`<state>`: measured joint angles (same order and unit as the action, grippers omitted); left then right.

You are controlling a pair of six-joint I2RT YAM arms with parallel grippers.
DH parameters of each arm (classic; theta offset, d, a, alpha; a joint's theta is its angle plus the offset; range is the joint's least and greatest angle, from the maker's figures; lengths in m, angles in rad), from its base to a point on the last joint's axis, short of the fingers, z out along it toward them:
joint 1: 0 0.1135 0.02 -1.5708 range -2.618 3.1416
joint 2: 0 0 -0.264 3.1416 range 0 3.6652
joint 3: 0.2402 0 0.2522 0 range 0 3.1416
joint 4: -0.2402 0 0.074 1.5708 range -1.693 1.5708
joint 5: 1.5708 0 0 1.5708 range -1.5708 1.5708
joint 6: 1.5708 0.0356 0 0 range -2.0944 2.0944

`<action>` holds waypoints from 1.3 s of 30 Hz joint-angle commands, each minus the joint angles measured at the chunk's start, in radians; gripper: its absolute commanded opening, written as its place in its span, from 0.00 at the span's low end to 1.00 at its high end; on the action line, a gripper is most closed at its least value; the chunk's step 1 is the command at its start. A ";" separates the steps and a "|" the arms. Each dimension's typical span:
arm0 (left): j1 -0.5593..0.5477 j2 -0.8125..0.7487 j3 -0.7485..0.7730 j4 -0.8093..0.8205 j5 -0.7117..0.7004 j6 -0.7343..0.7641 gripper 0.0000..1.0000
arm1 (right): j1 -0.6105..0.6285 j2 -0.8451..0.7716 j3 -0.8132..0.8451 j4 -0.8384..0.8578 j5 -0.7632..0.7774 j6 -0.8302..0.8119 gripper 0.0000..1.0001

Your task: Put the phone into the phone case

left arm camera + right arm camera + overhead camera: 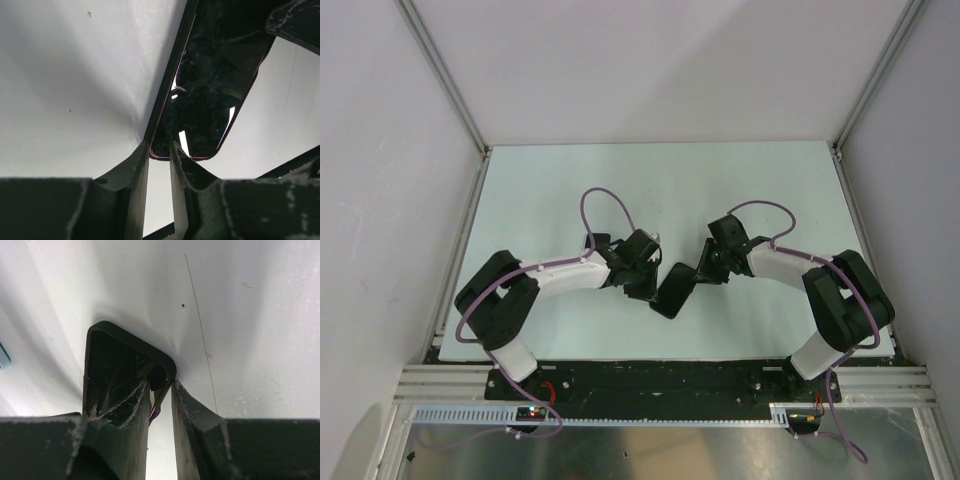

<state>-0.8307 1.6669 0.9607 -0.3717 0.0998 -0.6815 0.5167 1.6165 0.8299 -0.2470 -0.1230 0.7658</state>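
The black phone case (pixel 673 290) lies on the white table between both grippers, held only by the right one. In the left wrist view the phone (pixel 210 90) shows a glossy dark screen with a thin purple rim, and the case's black side wall (pixel 167 85) runs along its left edge. My left gripper (pixel 160 147) (pixel 650 283) is closing on the lower corner, one finger on the screen and one outside the wall. In the right wrist view my right gripper (pixel 161 385) (pixel 698 272) is shut on the corner of the case's rim (pixel 135 340), with the phone's screen (pixel 107 370) inside it.
The white table (pixel 570 190) is bounded by grey walls at the back and sides, with aluminium posts at the far corners. Purple cables loop above both wrists. A black rail (pixel 660 378) runs along the near edge by the arm bases.
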 commanded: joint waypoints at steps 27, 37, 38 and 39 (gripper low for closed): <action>-0.174 0.246 0.065 -0.172 -0.268 -0.025 0.09 | 0.066 0.043 0.055 0.072 0.149 -0.076 0.35; -0.182 0.250 0.085 -0.171 -0.254 -0.034 0.05 | 0.107 -0.179 -0.046 0.009 0.102 -0.027 0.56; -0.183 0.249 0.087 -0.171 -0.253 -0.034 0.05 | 0.125 -0.191 -0.067 0.013 0.099 -0.013 0.56; -0.183 0.247 0.089 -0.171 -0.251 -0.034 0.05 | 0.144 -0.200 -0.085 0.018 0.093 0.000 0.56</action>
<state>-0.9894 1.7943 1.1084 -0.5381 -0.1745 -0.6918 0.5991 1.4715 0.8055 -0.2222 -0.0032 0.7181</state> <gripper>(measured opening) 0.081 0.559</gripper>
